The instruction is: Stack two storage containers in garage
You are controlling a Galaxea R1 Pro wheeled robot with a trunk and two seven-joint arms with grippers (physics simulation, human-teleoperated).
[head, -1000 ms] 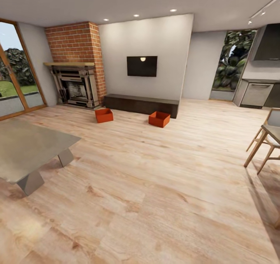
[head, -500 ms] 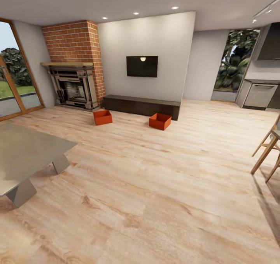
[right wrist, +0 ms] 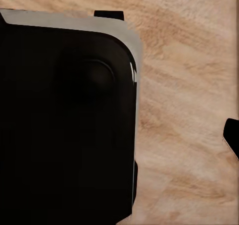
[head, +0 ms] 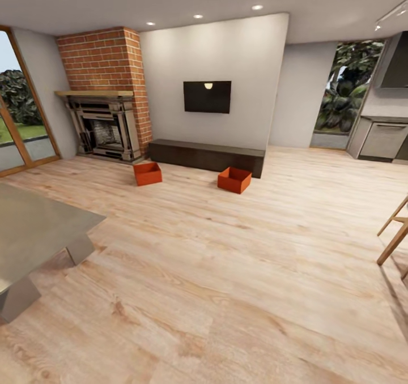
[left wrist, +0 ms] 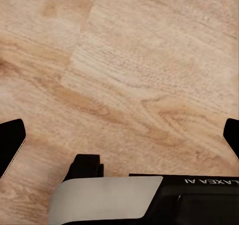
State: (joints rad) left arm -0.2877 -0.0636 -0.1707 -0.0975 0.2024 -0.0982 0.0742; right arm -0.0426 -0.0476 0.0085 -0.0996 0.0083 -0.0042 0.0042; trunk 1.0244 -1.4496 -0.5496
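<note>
Storage containers, two orange-red open bins, sit apart on the light wood plank floor (head: 226, 271) before the long dark cabinet (head: 207, 156): one (head: 147, 174) near the brick fireplace (head: 107, 95), the other (head: 234, 179) below the wall TV (head: 207, 96). Both look empty. The left gripper (left wrist: 119, 140) is spread wide over bare planks, holding nothing. The right gripper's (right wrist: 232, 138) spread cannot be judged.

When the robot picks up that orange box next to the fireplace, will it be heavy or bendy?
Probably light: the left storage container looks open-topped and empty. Its thin walls might flex if squeezed. It sits flat on the wood floor, so it should slide rather than roll.
</note>
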